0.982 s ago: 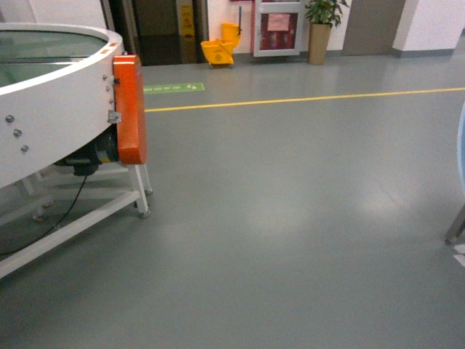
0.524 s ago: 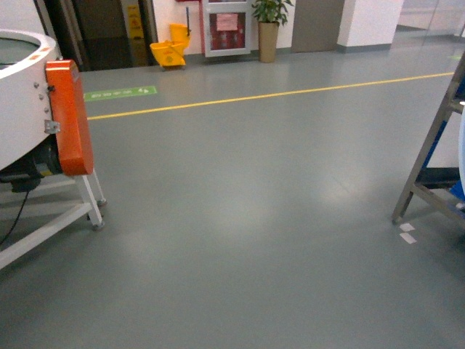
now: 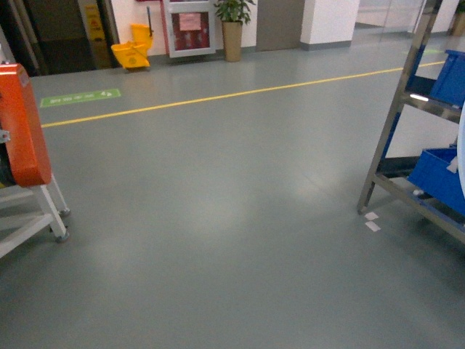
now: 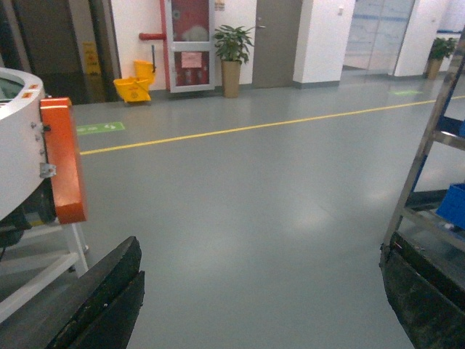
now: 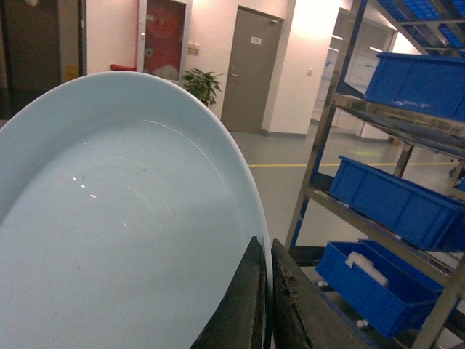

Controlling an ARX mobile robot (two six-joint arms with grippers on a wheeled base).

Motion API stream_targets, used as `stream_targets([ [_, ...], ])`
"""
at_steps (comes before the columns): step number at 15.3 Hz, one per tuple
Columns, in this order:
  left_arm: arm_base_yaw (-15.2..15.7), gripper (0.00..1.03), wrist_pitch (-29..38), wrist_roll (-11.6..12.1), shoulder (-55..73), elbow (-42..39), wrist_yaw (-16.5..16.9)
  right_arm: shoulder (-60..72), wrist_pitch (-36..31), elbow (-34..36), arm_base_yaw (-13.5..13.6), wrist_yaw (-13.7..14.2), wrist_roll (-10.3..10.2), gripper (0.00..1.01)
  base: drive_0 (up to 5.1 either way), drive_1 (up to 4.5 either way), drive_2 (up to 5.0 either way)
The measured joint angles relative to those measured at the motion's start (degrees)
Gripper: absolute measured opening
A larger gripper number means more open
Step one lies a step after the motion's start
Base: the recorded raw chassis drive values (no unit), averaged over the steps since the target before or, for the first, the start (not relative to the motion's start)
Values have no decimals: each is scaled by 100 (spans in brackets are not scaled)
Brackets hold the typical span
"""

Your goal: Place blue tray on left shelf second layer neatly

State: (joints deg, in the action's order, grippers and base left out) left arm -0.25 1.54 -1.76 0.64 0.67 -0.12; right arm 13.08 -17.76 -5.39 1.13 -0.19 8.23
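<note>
Head view: rack (image 3: 396, 116) at 3 o'clock w/ crates (image 3: 438, 177) on its tiers; machine (image 3: 22, 138) at 9 o'clock; bare floor (image 3: 218, 218) btwn them — mop bucket (image 3: 131, 53) & plant (image 3: 232, 25) by far wall, 11–12 o'clock.

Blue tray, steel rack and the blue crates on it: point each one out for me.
blue tray (image 5: 123, 240): right wrist view, on its glossy inner face.
steel rack (image 3: 389, 127): head view, on the near slanted upright.
blue crates (image 5: 396, 200): right wrist view, on the middle crate's long side wall.
</note>
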Motion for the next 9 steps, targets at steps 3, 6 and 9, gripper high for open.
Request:
stream_targets([
  [3,0,98,2,0,0,0,2,0,0,0,0,0,0,2,-162,-162,-162],
  [6,0,98,0,0,0,0,2,-2,2,0,0,0,0,2,-161,-161,-161],
  [9,0,98,0,0,0,0,2,0,2,0,0,0,0,2,-152,-152,-152],
])
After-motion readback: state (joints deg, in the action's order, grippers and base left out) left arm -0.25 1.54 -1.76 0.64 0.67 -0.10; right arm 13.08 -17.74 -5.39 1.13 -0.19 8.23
